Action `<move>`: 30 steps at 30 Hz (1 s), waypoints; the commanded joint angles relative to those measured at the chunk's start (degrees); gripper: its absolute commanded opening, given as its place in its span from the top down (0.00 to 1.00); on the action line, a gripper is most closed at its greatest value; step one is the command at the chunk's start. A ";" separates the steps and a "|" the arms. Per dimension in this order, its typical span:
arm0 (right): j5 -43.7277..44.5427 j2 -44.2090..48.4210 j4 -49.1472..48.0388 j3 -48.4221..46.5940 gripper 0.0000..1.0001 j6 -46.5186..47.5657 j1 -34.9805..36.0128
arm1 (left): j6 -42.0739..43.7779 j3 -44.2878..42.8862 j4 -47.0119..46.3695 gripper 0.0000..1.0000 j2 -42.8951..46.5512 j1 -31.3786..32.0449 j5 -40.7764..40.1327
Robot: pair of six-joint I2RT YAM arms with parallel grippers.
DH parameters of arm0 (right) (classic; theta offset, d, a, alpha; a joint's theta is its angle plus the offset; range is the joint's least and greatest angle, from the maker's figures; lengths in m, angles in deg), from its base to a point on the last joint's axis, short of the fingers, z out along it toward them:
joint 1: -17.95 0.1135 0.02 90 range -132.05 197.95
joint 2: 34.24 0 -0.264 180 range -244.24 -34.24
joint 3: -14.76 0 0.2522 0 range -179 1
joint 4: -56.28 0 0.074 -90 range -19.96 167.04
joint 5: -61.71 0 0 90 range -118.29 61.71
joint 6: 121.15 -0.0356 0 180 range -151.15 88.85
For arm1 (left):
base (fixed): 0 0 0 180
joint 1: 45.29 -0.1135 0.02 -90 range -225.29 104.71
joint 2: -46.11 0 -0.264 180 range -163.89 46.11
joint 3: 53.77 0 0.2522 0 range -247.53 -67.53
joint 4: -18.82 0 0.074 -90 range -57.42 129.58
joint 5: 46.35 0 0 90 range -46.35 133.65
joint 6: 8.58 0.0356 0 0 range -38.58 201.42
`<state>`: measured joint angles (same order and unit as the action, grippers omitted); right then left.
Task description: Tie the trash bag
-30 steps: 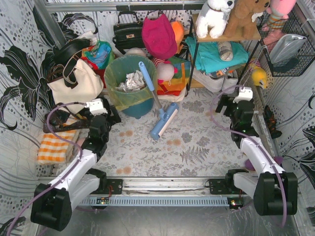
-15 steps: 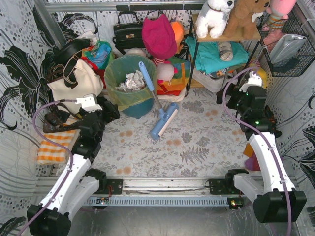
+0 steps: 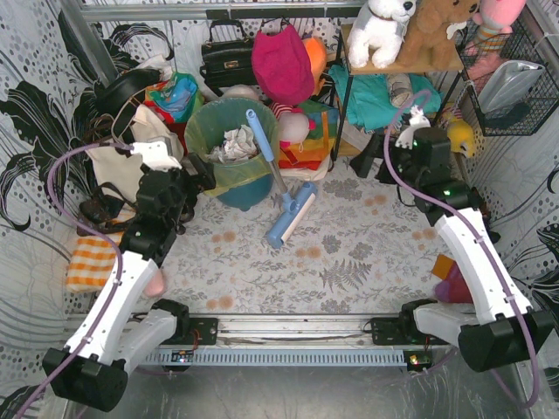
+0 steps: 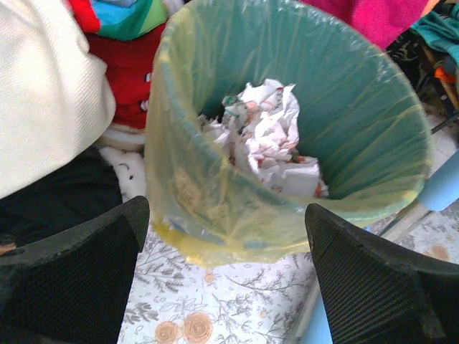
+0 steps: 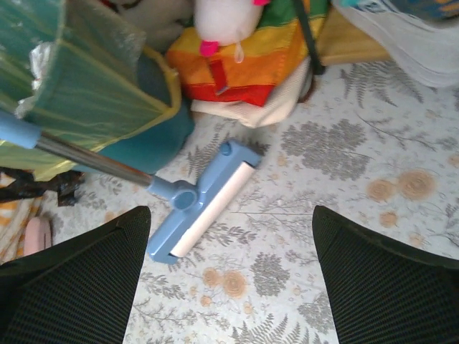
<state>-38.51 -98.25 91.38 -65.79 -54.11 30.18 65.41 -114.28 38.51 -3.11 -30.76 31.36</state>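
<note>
The trash bag (image 3: 212, 179), thin yellow-green plastic, lines a teal round bin (image 3: 247, 193) at the back left, its rim folded over the bin's edge. Crumpled white paper (image 3: 231, 143) lies inside. In the left wrist view the trash bag (image 4: 215, 229) fills the frame with the paper (image 4: 265, 140) in it. My left gripper (image 3: 203, 179) is open and empty, just left of the bin; in its wrist view the left gripper (image 4: 226, 279) faces the bag's near side. My right gripper (image 3: 374, 163) is open and empty at the back right, over bare floor (image 5: 229, 287).
A blue floor wiper (image 3: 291, 214) leans its handle on the bin's rim, head on the floor (image 5: 201, 204). A cream tote bag (image 3: 118, 166) stands left of the bin. A black handbag (image 3: 227, 57), pink bag (image 3: 281, 63), shelf with plush toys (image 3: 410, 35) and folded cloths (image 3: 301, 144) crowd the back.
Both arms have risen and reached toward the back. My left gripper moved up at the bin's side. My right gripper moved up and left.
</note>
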 commanded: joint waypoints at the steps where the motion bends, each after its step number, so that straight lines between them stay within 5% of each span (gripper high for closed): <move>1: 3.22 -3.52 3.14 -7.41 0.07 -1.38 4.67 | 0.76 -7.02 0.59 0.02 -3.72 0.17 5.57; 12: 3.65 -14.89 2.73 -20.08 0.19 -3.02 11.32 | 9.20 -16.94 0.07 0.02 -11.84 0.64 5.10; 16: -3.12 -17.94 -1.73 -23.07 0.19 0.83 15.76 | 8.35 -17.30 -0.71 0.02 -12.18 0.80 8.98; 22: -17.21 -18.07 -18.93 -18.50 0.16 8.85 18.85 | 9.69 -12.88 -4.53 0.02 -10.10 0.94 8.40; 26: -24.39 -16.04 -41.04 -8.51 0.13 11.56 19.09 | 10.48 -10.26 -6.90 0.02 -8.88 0.94 10.68; 30: -25.21 -20.40 -44.74 -12.06 0.14 13.30 19.28 | 10.93 -8.00 -9.63 0.02 -7.91 0.94 11.87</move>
<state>-58.64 -116.19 61.00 -75.56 -44.71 49.13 74.56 -124.11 35.41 -12.55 -29.96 41.15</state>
